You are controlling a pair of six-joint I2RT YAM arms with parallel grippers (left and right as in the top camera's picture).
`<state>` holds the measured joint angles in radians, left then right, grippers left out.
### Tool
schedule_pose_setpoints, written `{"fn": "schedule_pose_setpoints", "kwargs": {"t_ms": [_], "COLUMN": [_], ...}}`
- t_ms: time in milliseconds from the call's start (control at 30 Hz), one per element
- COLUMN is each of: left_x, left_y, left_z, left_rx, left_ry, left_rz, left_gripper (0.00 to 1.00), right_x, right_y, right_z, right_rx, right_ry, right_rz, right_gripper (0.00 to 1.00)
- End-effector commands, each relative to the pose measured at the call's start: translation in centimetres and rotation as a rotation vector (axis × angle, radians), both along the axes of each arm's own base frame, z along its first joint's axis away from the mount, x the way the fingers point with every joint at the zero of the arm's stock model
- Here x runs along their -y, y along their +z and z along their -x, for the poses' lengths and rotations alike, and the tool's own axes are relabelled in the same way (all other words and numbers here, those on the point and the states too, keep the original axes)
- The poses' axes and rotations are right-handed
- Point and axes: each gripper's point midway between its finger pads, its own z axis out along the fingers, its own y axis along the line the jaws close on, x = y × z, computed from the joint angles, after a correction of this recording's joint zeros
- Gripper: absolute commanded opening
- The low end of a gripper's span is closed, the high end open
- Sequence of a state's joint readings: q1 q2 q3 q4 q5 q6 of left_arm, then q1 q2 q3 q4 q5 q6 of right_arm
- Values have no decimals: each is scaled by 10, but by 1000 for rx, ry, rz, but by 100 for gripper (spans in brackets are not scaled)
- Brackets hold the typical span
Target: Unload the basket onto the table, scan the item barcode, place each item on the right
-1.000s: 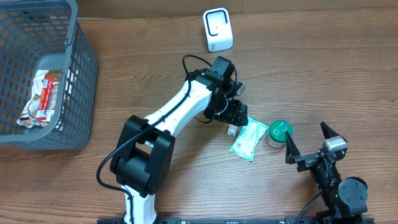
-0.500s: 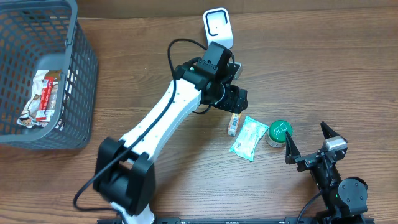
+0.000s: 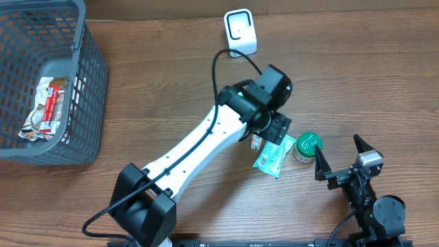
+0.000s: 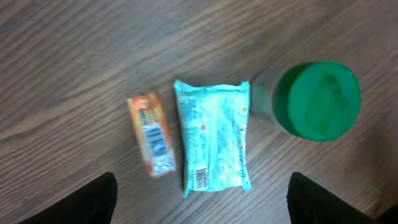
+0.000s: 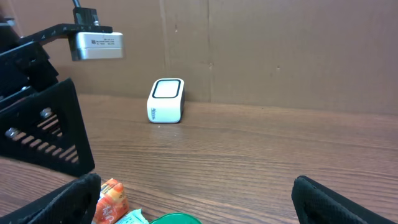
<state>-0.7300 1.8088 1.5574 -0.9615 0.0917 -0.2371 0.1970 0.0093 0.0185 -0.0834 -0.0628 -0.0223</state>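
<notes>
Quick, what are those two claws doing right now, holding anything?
Left gripper: open, holding nothing.
Right gripper: open, holding nothing.

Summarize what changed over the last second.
The left gripper swung toward the scanner, then right and back down, now open above the teal packet, holding nothing. The orange packet, green-lidded jar, basket and open right gripper stayed put.
</notes>
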Motion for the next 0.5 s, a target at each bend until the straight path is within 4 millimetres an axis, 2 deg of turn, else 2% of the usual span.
{"fn": "schedule_pose_setpoints", "kwargs": {"t_ms": [0,233,467], "left_x": [7,23,20], "left_y": [-4,-21,-40], "left_z": [7,26,41], "left_rx": [7,1,-31], "left_ry": [-11,-60,-72], "left_rz": [-14,-14,-43], "left_gripper": [78,81,80], "right_x": [2,2,2], "right_y": [-3,-3,-3], "right_z": [-1,-1,-1], "right_rx": [-1,-1,-1], "right_ry": [-10,-10,-10], "right_rz": [2,2,2], "right_gripper": [100,100,100]}}
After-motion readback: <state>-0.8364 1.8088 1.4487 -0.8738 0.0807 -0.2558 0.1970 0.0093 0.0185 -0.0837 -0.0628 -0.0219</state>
